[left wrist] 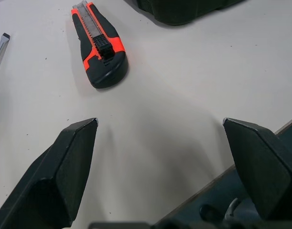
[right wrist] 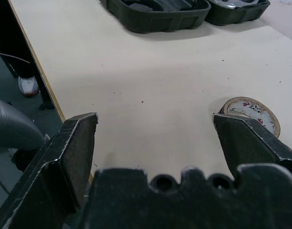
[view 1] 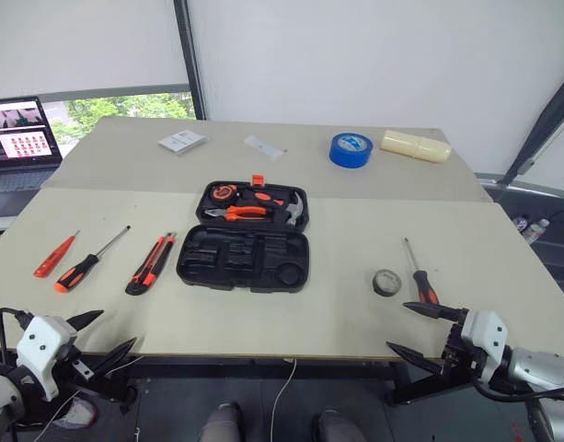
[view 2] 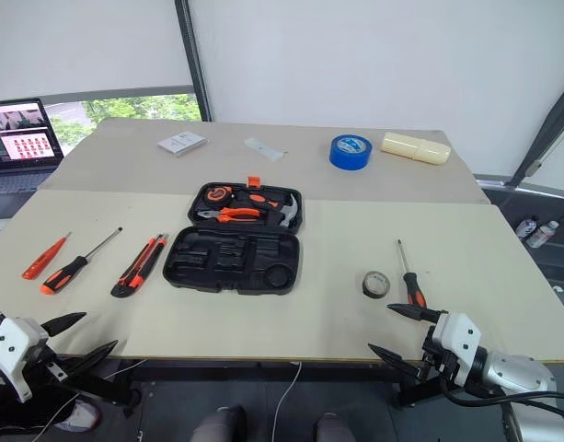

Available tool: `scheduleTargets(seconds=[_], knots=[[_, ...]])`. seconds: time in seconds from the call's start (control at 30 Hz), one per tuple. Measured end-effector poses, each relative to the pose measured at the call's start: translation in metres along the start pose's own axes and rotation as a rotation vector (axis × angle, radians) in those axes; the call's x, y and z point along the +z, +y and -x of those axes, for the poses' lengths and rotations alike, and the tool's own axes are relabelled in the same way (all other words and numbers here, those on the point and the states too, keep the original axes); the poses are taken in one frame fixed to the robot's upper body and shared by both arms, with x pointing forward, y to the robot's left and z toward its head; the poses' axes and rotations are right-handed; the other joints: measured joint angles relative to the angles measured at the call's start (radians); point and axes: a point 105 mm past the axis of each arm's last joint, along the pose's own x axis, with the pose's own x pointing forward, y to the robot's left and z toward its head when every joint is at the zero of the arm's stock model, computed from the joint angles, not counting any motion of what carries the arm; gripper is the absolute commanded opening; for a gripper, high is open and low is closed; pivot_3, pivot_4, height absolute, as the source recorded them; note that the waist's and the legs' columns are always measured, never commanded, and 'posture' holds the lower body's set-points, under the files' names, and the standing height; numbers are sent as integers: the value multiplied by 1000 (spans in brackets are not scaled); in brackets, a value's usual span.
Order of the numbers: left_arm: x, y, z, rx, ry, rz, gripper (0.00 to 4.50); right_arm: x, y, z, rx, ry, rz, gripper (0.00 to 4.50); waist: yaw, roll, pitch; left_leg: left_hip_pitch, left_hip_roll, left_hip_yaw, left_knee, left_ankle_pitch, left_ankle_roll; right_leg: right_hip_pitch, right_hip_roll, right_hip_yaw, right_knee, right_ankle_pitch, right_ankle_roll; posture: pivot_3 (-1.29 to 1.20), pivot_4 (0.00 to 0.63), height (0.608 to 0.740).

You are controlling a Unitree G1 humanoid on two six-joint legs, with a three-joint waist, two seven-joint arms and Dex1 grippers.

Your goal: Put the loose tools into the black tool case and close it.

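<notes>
Left wrist view: my left gripper (left wrist: 160, 143) is spread, empty, near the utility knife (left wrist: 99, 44). Right gripper (right wrist: 155, 138) also spread beside the tape roll (right wrist: 252, 113). I'd pinch the knife across its width, mid-body, then carry to the black tool case (view 1: 245, 261).

A lab-like test room: bare worktable (view 1: 355, 313), white blinds (view 1: 374, 55), laptop (view 1: 19, 138).

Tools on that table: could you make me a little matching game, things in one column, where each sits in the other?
Things:
1. utility knife
2. small tape roll
3. pliers
4. blue tape roll

Places:
A. inside the open tool case
B. far part of the table
C. left of the case
D. right of the case

Pairs: 1-C, 2-D, 3-A, 4-B
</notes>
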Motion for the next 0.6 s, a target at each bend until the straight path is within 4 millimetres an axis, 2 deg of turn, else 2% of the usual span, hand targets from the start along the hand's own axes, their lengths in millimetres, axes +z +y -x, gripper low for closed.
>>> scheduleTargets(seconds=[0.07,0.1,0.2,0.27,0.37,0.4,0.5,0.6], knots=[[0,0,0,5,-4,8,4500,1,0,-1,-1,-5,-2,4476,0,0,0,0,0,0,0,0,0,0,0,0,0,0,0,0,150,740],[0,7,8,90,-44,114,4500,11,-5,-10,-27,-77,-33,4476,-6,-1,0,0,1,0,0,0,0,0,0,0,1,0,0,0,150,740],[-5,21,28,287,-130,334,4500,65,-8,-41,-17,-353,-45,4476,-28,-1,1,1,2,-2,0,0,0,2,2,-1,4,1,-1,0,150,740],[-16,21,40,358,-100,411,4500,87,-8,-48,0,-432,-26,4476,-28,-1,0,3,2,-2,0,0,0,0,2,-2,3,1,-1,0,150,740],[-37,23,57,471,-41,538,4500,102,-9,-56,-6,-491,-24,4476,-15,-3,0,3,1,-2,0,0,0,0,1,-3,2,0,-1,0,150,740],[-39,25,60,493,-42,567,4500,106,-8,-59,-10,-507,-24,4476,-7,-3,0,2,1,-2,0,0,0,0,0,-3,2,0,-1,0,150,740],[-38,35,69,547,-50,613,4500,117,-6,-66,-5,-547,-18,4476,3,-5,-1,2,1,-2,0,0,0,0,-1,-3,2,1,-2,0,150,740],[-30,48,66,529,-26,602,4500,119,-6,-68,1,-545,-6,4476,10,-6,-1,2,1,-1,0,0,-1,-1,-1,-4,2,1,-2,0,150,740]])
